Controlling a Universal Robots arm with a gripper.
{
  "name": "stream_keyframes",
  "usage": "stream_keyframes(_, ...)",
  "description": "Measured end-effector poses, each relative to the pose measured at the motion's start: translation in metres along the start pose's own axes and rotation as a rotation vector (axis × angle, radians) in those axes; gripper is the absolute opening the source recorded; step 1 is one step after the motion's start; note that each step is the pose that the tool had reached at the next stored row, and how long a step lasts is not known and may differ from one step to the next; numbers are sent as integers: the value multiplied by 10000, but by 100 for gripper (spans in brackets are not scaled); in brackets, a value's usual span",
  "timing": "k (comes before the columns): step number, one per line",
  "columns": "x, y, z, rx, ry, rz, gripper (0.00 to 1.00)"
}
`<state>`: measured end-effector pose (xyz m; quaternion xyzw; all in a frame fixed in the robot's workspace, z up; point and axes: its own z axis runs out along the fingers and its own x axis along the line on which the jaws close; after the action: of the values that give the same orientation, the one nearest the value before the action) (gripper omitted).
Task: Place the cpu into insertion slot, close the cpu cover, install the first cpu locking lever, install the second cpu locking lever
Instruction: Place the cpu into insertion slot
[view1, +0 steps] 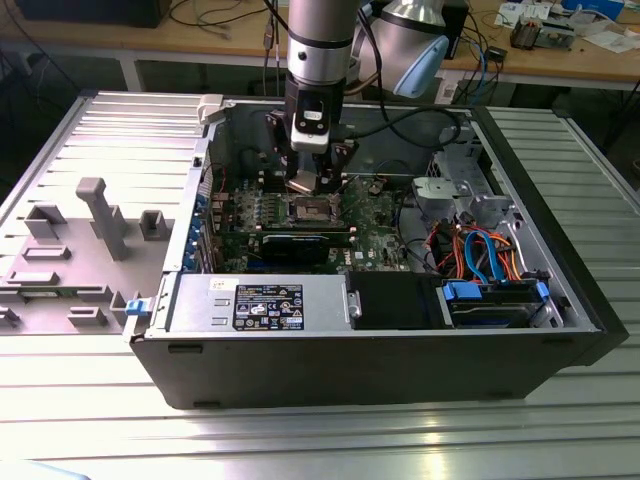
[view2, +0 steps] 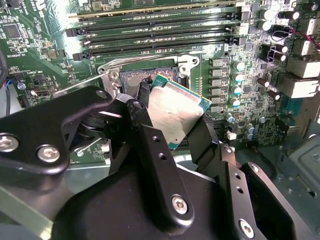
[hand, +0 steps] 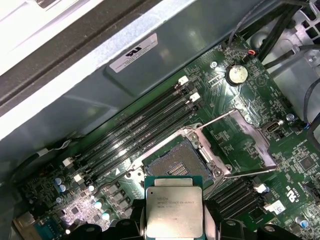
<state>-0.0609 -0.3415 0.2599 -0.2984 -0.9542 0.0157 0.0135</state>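
My gripper (view1: 303, 186) hangs inside the open computer case, shut on the cpu (view1: 302, 182). The cpu (view2: 175, 112) is a flat square chip with a silvery top, pinched by two opposite edges between the black fingers (view2: 142, 130) and tilted. It hovers just above and beside the insertion slot (hand: 175, 161), apart from it. The slot (view2: 142, 77) lies uncovered, its dark contact field showing. Two thin wire locking levers (hand: 220, 119) (hand: 250, 172) stand swung out from the socket. I cannot tell the cpu cover apart from the metal frame around the slot.
Long memory slots (hand: 135, 132) run along both sides of the socket. A black card (view1: 300, 241), a power supply (view1: 260, 303) and a drive bay with coloured cables (view1: 485, 260) fill the case. The case wall (hand: 150, 75) rises close behind the board.
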Motion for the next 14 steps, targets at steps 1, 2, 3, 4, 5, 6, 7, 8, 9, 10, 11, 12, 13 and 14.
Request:
stream_keyframes(1, 0, 0, 0, 0, 0, 12, 55)
stream_keyframes(2, 0, 0, 1, -2, 1, 28, 55)
stream_keyframes(3, 0, 0, 1, -1, 1, 40, 55)
stream_keyframes(4, 0, 0, 1, -1, 2, 60, 55)
stream_keyframes(5, 0, 0, 1, -2, 3, 82, 55)
stream_keyframes(6, 0, 0, 2, -2, 4, 103, 55)
stream_keyframes(7, 0, 0, 2, -3, 5, 130, 55)
stream_keyframes(8, 0, 0, 2, -3, 5, 144, 55)
stream_keyframes(9, 0, 0, 3, -4, 6, 156, 55)
stream_keyframes(10, 0, 0, 3, -3, 7, 174, 55)
stream_keyframes(11, 0, 0, 3, -4, 7, 190, 55)
stream_keyframes(12, 0, 0, 3, -4, 7, 202, 55)
stream_keyframes(13, 0, 0, 4, -4, 8, 216, 55)
stream_keyframes(14, 0, 0, 4, -4, 8, 230, 55)
